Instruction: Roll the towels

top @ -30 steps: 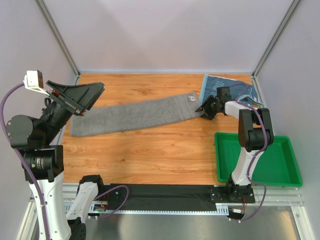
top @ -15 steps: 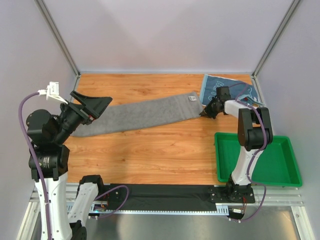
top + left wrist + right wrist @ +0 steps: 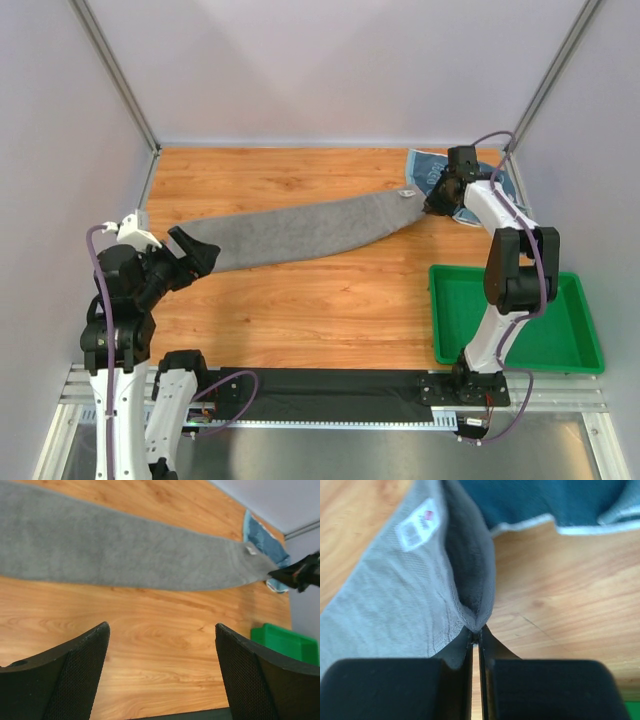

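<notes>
2 arms extended, right claw (image 3: 476,637) pinching grey towel (image 3: 300,228) corner, left claw (image 3: 161,626) wide, high above the table

Table (image 3: 300,310): long towel (image 3: 300,228) runs L–R across the middle, L end nearer the front, R end further back. R end pinched in R gripper (image 3: 430,203), w/ sewn tag (image 3: 417,529) just L of the tips. 2nd towel (image 3: 418,166) in back-R corner, behind and partly under R gripper, next to long towel's R end. Tray (image 3: 520,368) front-R, well apart from both towels. L gripper (image 3: 203,252) front-L, above long towel's L end; no contact.
</notes>
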You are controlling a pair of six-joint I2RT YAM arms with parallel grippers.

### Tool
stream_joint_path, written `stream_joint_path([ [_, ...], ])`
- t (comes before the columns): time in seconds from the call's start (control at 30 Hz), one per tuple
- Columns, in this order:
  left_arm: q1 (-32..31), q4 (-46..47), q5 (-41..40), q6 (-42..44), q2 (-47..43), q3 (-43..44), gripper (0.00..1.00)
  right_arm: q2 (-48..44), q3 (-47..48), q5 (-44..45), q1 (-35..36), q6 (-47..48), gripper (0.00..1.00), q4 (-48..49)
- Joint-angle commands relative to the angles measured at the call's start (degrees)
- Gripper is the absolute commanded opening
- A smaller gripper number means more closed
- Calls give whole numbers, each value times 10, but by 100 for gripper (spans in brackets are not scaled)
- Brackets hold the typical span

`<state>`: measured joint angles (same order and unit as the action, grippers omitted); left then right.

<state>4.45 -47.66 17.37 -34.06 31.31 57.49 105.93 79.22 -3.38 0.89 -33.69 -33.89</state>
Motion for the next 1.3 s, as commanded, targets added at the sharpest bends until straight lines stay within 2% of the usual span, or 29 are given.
stream_joint_path([
  [0.0,-4,-37,-54,46,-16,-13,91,-27,68,7,30,48,0,-23],
  [0.1,-4,-58,-87,64,-24,-5,92,-19,116,-3,72,77,0,-38],
  [0.3,-3,-90,-102,66,-17,8,93,16,215,-8,173,106,0,-63],
  [0.4,-3,-99,-119,63,-20,1,92,35,263,-8,233,107,0,-70],
  [0.57,-4,-120,-169,73,-46,-11,92,71,347,-7,292,106,0,-86],
  [0.8,-3,-117,-153,70,-59,-48,92,135,462,-23,363,80,0,-81],
  [1.0,-4,-109,-139,79,-64,-46,92,182,516,-44,408,52,0,-33],
  [1.27,-3,-103,-131,78,-77,-49,91,229,531,-79,453,17,0,62],
])
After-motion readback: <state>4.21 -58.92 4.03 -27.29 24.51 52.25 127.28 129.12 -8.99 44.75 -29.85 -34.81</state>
